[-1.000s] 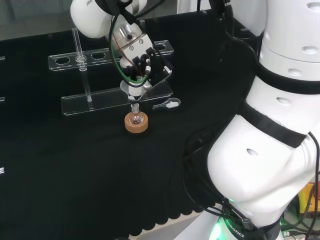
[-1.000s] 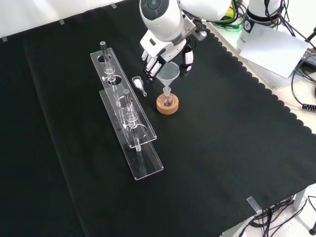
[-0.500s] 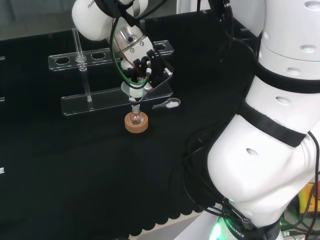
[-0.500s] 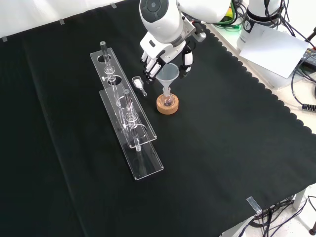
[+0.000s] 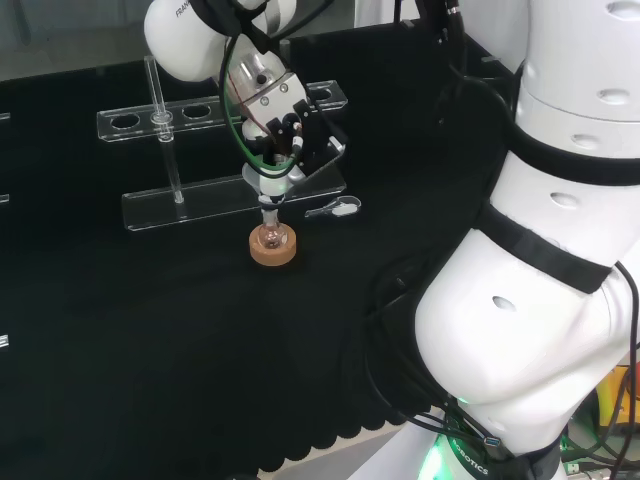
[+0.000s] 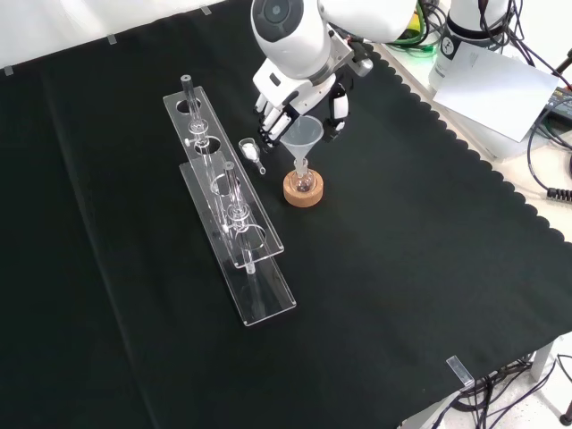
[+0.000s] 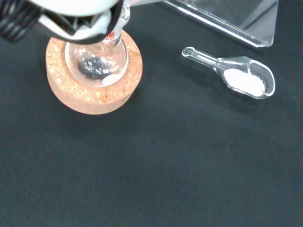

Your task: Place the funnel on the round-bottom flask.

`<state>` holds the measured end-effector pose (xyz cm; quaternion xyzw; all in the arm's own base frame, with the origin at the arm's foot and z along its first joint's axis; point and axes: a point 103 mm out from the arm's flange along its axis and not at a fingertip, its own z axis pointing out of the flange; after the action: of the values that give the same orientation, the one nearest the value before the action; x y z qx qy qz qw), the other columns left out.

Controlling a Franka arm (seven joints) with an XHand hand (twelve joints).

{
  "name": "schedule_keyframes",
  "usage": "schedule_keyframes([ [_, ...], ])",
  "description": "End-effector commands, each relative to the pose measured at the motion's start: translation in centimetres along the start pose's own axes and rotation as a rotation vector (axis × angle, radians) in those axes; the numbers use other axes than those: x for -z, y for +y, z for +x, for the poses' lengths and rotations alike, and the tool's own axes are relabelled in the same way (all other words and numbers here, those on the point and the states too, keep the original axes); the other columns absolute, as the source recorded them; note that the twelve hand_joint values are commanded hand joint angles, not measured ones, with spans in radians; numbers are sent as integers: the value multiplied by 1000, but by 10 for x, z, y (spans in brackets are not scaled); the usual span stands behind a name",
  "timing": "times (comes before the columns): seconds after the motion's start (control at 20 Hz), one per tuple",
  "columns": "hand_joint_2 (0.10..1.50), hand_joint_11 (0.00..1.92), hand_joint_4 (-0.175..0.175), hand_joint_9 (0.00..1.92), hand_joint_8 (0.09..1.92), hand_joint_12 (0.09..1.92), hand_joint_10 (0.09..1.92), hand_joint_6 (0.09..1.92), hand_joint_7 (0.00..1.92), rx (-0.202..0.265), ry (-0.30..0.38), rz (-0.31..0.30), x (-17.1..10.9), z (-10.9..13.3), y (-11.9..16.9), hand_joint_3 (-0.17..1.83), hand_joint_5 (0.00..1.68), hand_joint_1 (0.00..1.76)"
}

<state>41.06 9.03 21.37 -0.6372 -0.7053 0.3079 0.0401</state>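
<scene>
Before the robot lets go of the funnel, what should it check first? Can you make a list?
1. Funnel stem sits in the round-bottom flask neck: ok.
2. Flask rests in its cork ring: ok.
3. Funnel stands straight: ok in the front view.
4. Hand curled round the funnel: cannot tell.
5. Little scoop with white powder lies apart from the ring: ok.
6. Clear rack stands apart from the flask: ok.
</scene>
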Motion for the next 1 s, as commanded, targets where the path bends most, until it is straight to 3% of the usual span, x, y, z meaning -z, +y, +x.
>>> schedule_keyframes([
  [0.05,556,629,-38,747,746,1298,575,360,394,-3,-9,28,0,3,1,785,341,956],
  [1.0,548,538,-39,643,731,1327,607,204,295,-7,-11,51,-3,1,-10,756,367,932],
])
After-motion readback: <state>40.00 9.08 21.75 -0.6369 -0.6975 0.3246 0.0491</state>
